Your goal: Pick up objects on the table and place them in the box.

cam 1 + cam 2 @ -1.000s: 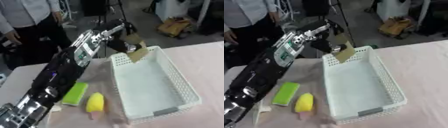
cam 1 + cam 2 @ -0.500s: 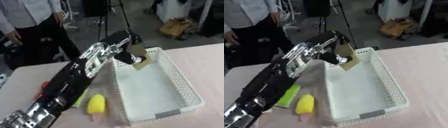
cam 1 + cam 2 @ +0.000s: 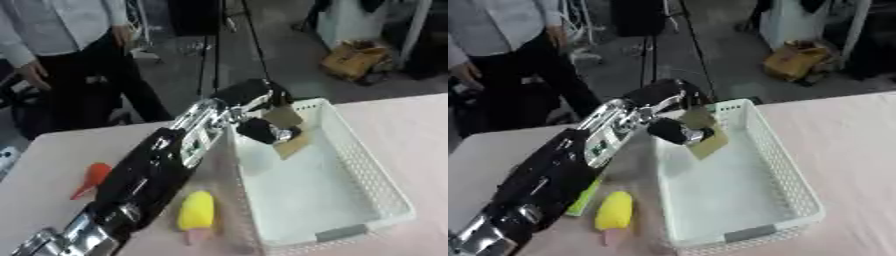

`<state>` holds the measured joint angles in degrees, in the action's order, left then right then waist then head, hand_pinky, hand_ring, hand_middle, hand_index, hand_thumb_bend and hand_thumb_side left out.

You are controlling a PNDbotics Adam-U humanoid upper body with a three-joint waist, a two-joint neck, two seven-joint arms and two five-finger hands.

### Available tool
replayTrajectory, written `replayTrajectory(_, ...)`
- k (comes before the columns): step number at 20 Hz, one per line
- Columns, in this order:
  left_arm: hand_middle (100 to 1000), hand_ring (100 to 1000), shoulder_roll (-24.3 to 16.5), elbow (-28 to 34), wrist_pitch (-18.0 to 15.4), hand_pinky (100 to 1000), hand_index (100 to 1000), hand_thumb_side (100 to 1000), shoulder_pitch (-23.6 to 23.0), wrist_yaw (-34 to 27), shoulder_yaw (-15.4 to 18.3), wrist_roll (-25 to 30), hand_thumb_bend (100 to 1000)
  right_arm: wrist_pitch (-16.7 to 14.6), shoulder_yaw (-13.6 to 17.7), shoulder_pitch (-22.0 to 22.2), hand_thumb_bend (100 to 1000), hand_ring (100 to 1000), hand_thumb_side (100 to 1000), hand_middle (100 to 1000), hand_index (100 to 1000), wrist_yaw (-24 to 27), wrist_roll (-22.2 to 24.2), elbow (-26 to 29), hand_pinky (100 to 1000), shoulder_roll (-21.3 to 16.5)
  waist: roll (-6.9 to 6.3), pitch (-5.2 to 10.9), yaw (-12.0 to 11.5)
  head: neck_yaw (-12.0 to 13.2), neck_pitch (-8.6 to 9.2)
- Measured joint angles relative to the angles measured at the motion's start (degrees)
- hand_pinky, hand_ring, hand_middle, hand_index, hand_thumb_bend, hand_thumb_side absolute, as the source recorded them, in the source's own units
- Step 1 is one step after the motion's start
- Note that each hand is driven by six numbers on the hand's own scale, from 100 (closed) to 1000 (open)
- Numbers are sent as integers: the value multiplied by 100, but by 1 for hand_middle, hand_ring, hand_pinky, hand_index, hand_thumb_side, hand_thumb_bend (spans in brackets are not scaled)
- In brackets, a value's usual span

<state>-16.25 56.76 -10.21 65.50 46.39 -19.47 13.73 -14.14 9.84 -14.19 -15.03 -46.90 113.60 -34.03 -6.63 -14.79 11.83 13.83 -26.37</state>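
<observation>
I see a flat tan piece, like cardboard, tilted over the far end of the white basket. My left hand has its fingers curled round it and holds it well above the basket floor. Beside the basket, on the pink surface, lie a yellow thing with a pink end, an orange thing and a green one. My long arm hides part of them.

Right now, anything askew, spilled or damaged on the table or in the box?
Nothing stands out. The left hand holds a tan flat piece tilted over the white box, not yet let go. A yellow object and an orange one lie on the table, no spill visible.
</observation>
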Motion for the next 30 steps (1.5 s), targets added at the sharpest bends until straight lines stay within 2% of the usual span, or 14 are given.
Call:
replayTrajectory(1, 737, 760, 13, -10, -34, 687, 872, 649, -3, 21, -8, 38, 195, -1, 0, 0, 100, 825, 1000, 674, 596, 0, -1, 0, 822, 0, 10, -2, 4, 10, 6)
replayTrajectory(2, 804, 830, 14, -22, -64, 748, 932, 711, -5, 45, -9, 75, 203, -2, 0, 0, 100, 825, 1000, 674, 596, 0, -2, 0, 822, 0, 14, -2, 7, 22, 18)
replayTrajectory(6, 865, 887, 35, -39, -221, 816, 991, 760, -31, 100, -17, 325, 223, -3, 0, 0, 100, 825, 1000, 674, 596, 0, -3, 0, 822, 2, 25, -13, 7, 55, 24)
replayTrajectory(11, 914, 937, 62, -52, -337, 897, 1000, 825, -48, 108, -28, 493, 229, -10, 0, 5, 100, 825, 1000, 674, 595, 0, -10, 0, 823, 21, 66, -29, 10, 86, 24)
replayTrajectory(12, 922, 946, 62, -40, -347, 921, 1000, 861, -48, 106, -29, 494, 247, -12, 0, 7, 100, 825, 1000, 674, 595, 0, -12, 0, 823, 30, 74, -29, 5, 88, 24)
replayTrajectory(15, 914, 941, 50, 169, -420, 925, 1000, 862, -48, 112, -51, 405, 265, -21, 3, 31, 100, 825, 1000, 675, 595, -1, -22, 0, 823, 50, 91, -29, -61, 83, 24)
replayTrajectory(17, 913, 935, -42, 522, -470, 922, 1000, 855, -68, 109, -97, 204, 309, -22, 10, 78, 100, 825, 1000, 675, 595, -4, -30, 0, 823, 51, 99, -25, -137, 59, 24)
replayTrajectory(20, 884, 904, -318, 1475, -372, 914, 1000, 853, -350, -170, -163, -380, 328, -8, 39, 169, 100, 825, 1000, 674, 595, -29, -59, 0, 823, 50, 99, 0, -291, -68, 24)
replayTrajectory(22, 864, 883, -503, 2159, -204, 914, 1000, 859, -586, -662, -209, -813, 348, -9, 49, 206, 100, 825, 1000, 674, 595, -46, -83, 0, 823, 50, 99, 13, -347, -173, 24)
replayTrajectory(25, 882, 898, -786, 3181, -8, 922, 1000, 876, -928, -1461, -245, -1320, 382, 2, 70, 218, 100, 825, 1000, 674, 595, -59, -106, 0, 823, 48, 99, 17, -467, -421, 25)
replayTrajectory(26, 882, 898, -899, 3509, 31, 922, 1000, 876, -1039, -1687, -254, -1434, 382, 2, 70, 219, 100, 825, 1000, 674, 595, -61, -107, 0, 823, 48, 104, 22, -488, -493, 25)
replayTrajectory(27, 886, 904, -994, 3800, 60, 937, 1000, 927, -1136, -1889, -255, -1523, 390, 3, 70, 224, 100, 825, 1000, 674, 595, -67, -107, 0, 823, 47, 108, 28, -495, -558, 25)
replayTrajectory(30, 884, 903, -1171, 4557, 54, 942, 1000, 952, -1428, -2484, -229, -1738, 372, 6, 71, 243, 100, 825, 1000, 674, 595, -89, -111, 0, 823, 46, 116, 31, -551, -702, 25)
